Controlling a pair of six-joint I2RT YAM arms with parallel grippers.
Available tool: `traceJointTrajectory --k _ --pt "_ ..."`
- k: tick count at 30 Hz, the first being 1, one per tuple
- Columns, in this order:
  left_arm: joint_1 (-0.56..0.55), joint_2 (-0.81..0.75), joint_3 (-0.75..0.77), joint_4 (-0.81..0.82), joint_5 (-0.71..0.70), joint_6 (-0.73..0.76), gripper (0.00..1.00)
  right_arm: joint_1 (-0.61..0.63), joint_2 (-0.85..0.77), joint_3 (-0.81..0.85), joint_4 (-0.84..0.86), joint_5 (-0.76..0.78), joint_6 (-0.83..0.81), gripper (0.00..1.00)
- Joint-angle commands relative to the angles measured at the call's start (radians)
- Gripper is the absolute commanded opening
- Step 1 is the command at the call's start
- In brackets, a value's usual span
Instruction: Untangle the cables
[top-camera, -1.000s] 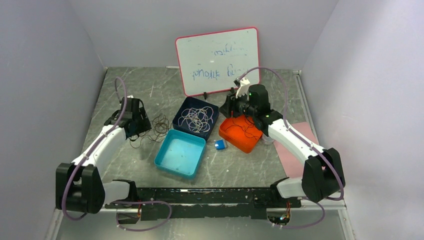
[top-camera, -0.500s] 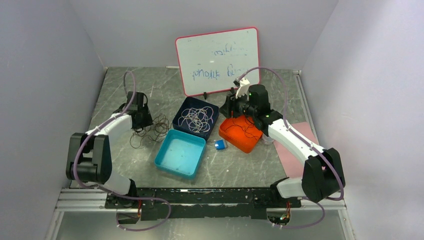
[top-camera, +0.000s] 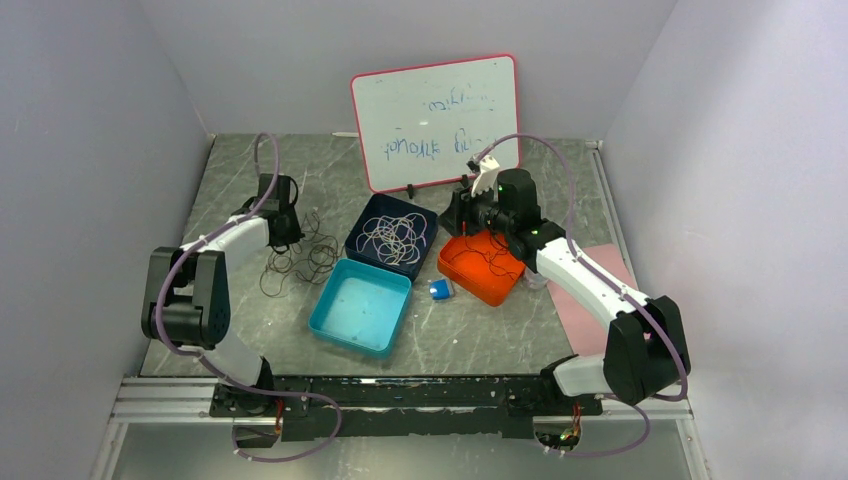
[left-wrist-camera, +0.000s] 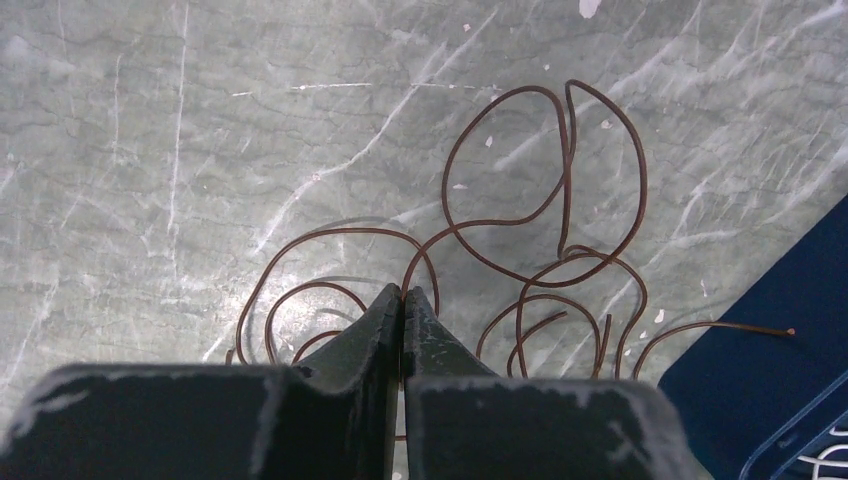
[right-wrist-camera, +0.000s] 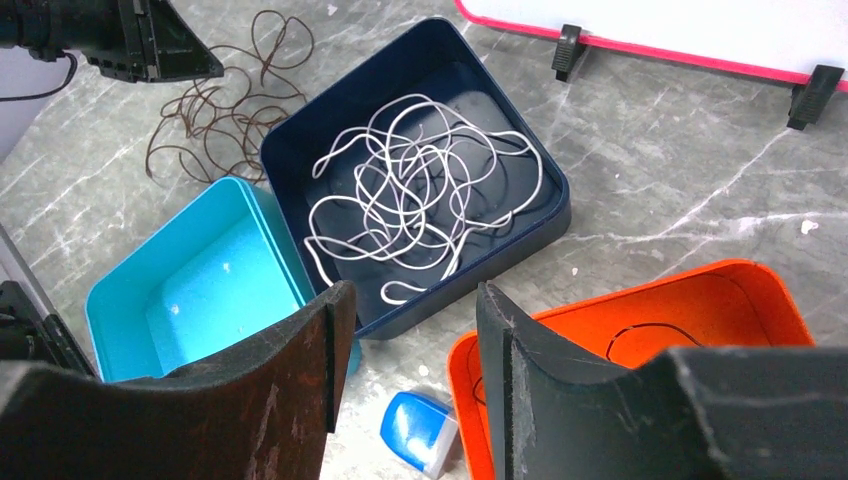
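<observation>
A tangle of thin brown cables (top-camera: 300, 255) lies on the grey table left of the trays. My left gripper (top-camera: 287, 236) sits at its upper left edge. In the left wrist view the left gripper (left-wrist-camera: 404, 295) is shut on one brown strand (left-wrist-camera: 560, 200) that runs out from its tips. Whitish cables (top-camera: 393, 238) (right-wrist-camera: 420, 190) are heaped in the navy tray (right-wrist-camera: 300, 140). A thin black cable (right-wrist-camera: 640, 330) lies in the orange tray (top-camera: 490, 280). My right gripper (right-wrist-camera: 413, 290) hangs open above the orange tray's left end, with nothing between its fingers.
A teal tray (top-camera: 360, 305) stands in front of the navy one, and a small blue object (top-camera: 440, 290) lies between it and the orange tray. A whiteboard (top-camera: 435, 120) stands at the back. A pink sheet (top-camera: 590, 300) lies under the right arm.
The left arm has folded its elbow up and carried its gripper farther back along the brown tangle. Its jaws have gone from open to shut on a strand. The right arm has not moved.
</observation>
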Motion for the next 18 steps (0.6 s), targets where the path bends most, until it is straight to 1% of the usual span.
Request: traceJointTrajectory --k 1,4,7,12,15,18 --pt "0.009 -0.048 0.025 0.018 -0.012 0.017 0.07 0.007 -0.018 0.001 0.032 -0.013 0.020 0.52" --pt "0.008 -0.129 0.037 -0.005 0.020 0.039 0.07 0.007 -0.033 -0.011 0.057 0.002 0.034 0.53" --pt "0.008 -0.247 0.054 -0.033 0.035 0.067 0.07 0.007 -0.050 -0.026 0.107 0.013 0.054 0.55" --pt "0.008 -0.448 0.094 -0.052 0.046 0.110 0.07 0.018 -0.030 -0.010 0.205 -0.015 0.082 0.64" --pt "0.008 -0.547 0.147 -0.062 0.057 0.116 0.07 0.059 0.005 0.034 0.249 0.008 0.061 0.70" --pt "0.008 -0.596 0.221 -0.087 0.051 0.123 0.07 0.148 0.060 0.114 0.276 0.038 0.018 0.74"
